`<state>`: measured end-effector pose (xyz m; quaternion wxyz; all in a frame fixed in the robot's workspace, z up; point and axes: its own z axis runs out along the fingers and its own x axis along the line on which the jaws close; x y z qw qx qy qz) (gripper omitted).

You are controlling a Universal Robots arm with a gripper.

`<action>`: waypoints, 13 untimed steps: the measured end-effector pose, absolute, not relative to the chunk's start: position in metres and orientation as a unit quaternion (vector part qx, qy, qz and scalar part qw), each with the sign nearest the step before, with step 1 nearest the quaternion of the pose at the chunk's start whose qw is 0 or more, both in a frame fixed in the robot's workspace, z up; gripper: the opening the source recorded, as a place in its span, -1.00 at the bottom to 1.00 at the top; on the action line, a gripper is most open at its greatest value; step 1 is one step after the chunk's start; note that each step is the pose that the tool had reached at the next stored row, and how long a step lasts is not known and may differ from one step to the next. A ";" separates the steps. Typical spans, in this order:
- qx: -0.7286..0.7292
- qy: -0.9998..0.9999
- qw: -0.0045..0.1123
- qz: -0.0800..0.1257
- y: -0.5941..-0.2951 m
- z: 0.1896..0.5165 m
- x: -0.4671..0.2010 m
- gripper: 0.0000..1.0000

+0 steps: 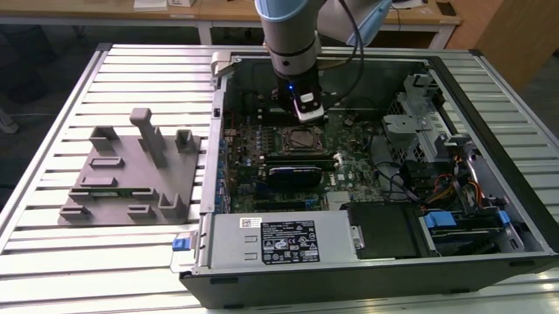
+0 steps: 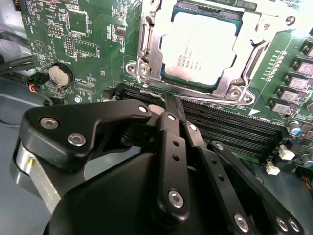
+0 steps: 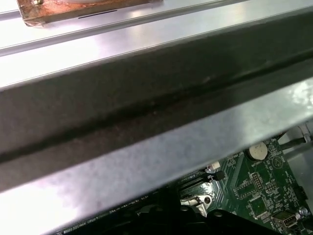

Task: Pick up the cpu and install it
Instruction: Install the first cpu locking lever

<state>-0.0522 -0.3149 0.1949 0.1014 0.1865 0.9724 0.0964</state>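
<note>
CPU (image 2: 200,46) is sitting flat in the socket (image 2: 146,54) on the motherboard (image 2: 83,44), with the metal frame lying around its edges. In the exterior view the cpu (image 1: 303,138) is showing as a pale square near the middle of the board, inside the open computer case (image 1: 367,261).

The arm (image 1: 292,39) is reaching down into the case from the far side. The gripper (image 1: 311,115) is hanging just above the board, on the far side of the socket and close to it, not touching the cpu. In the second wrist view the jaws (image 2: 168,105) are looking pressed together, with nothing between them, and their tips are pointing toward the memory slots (image 2: 234,127) beside the socket. A round coin battery (image 2: 59,75) is lying on the board, well apart from the socket.

In the first wrist view a metal edge of the case (image 3: 146,147) is crossing the picture, and a part of the green board (image 3: 264,186) is showing under it.

On the exterior view's left, a grey fixture (image 1: 131,173) is resting on the slatted surface (image 1: 52,196) beside the case.
</note>
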 end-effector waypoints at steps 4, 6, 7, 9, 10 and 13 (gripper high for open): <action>0.186 0.972 0.102 0.096 -0.315 0.193 -0.052 -0.79; 0.186 0.973 0.102 0.095 -0.315 0.193 -0.052 -0.79; 0.186 0.973 0.102 0.095 -0.315 0.193 -0.052 -0.79; 0.186 0.973 0.102 0.095 -0.315 0.192 -0.052 -0.79; 0.186 0.973 0.102 0.095 -0.315 0.192 -0.052 -0.79; 0.186 0.973 0.102 0.095 -0.315 0.191 -0.052 -0.79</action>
